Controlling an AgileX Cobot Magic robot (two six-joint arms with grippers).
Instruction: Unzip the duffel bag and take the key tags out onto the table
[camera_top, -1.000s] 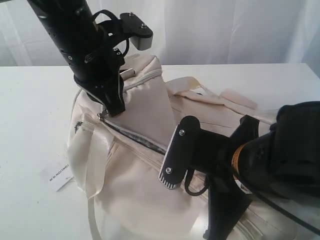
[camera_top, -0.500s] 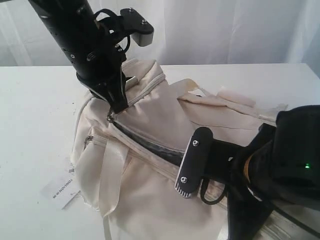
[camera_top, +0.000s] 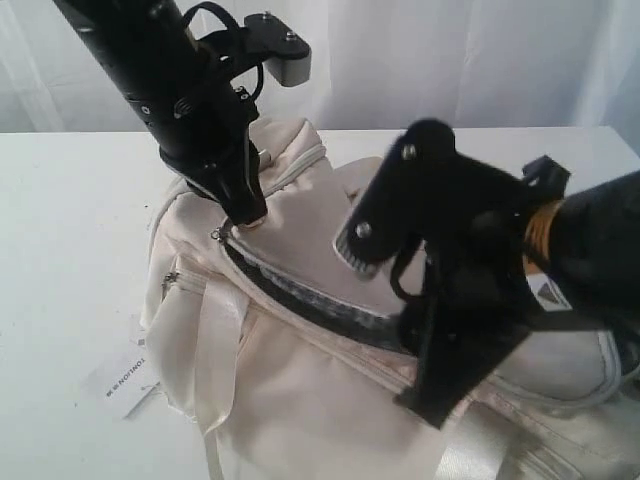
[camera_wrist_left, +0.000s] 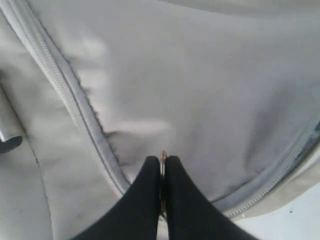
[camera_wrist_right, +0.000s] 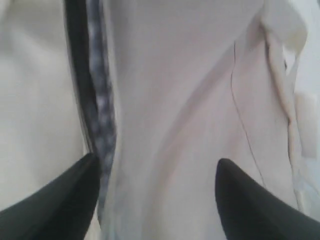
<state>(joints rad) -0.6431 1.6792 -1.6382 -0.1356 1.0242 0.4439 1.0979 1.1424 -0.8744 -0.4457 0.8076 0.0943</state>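
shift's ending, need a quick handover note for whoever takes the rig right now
Left gripper: fingers shut on the duffel bag at the zipper's end.
Right gripper: fingers open, empty, above the bag.
Zipper: partly open, dark lining showing.
Key tags: not in view; none on the visible table.
Left to do: finish unzipping, take the tags out onto the table.

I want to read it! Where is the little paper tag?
In the exterior view, the paper tag lies flat on the table at lower left, just beside the left end of the duffel bag.
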